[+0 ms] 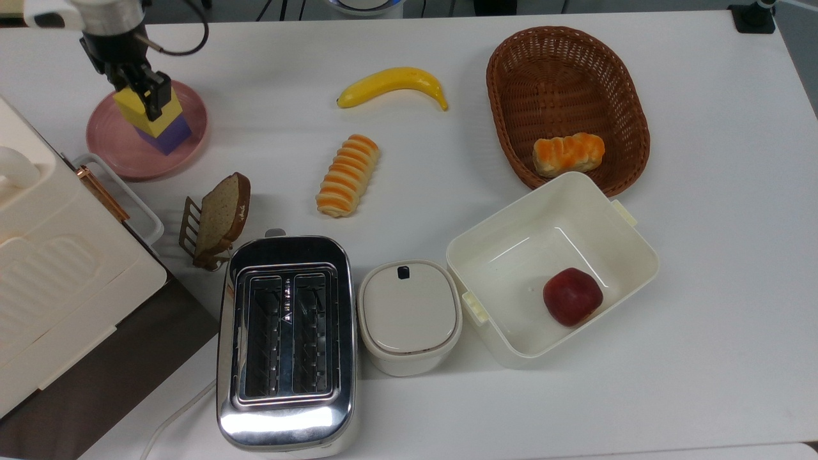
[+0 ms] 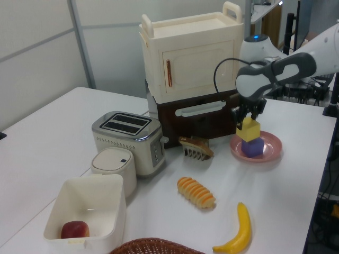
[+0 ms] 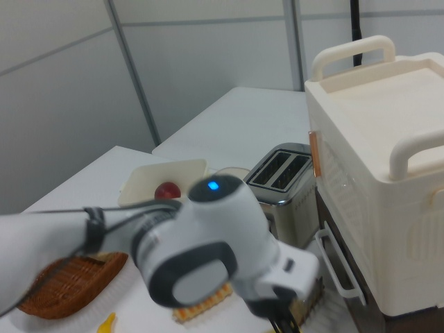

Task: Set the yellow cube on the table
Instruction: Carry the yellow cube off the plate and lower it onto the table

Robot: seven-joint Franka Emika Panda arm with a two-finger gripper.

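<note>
The robot's smooth white arm has rounded plastic shells with dark grey bands at the joints — one band shows on the bulbous wrist segment, which carries a small lit blue dot in the right view. A thin black cable loops out from the wrist and back toward the black two-finger gripper, which hangs under a short silver-grey metal collar. In the left view the blue light also glows on top of the white rounded wrist segment.
</note>
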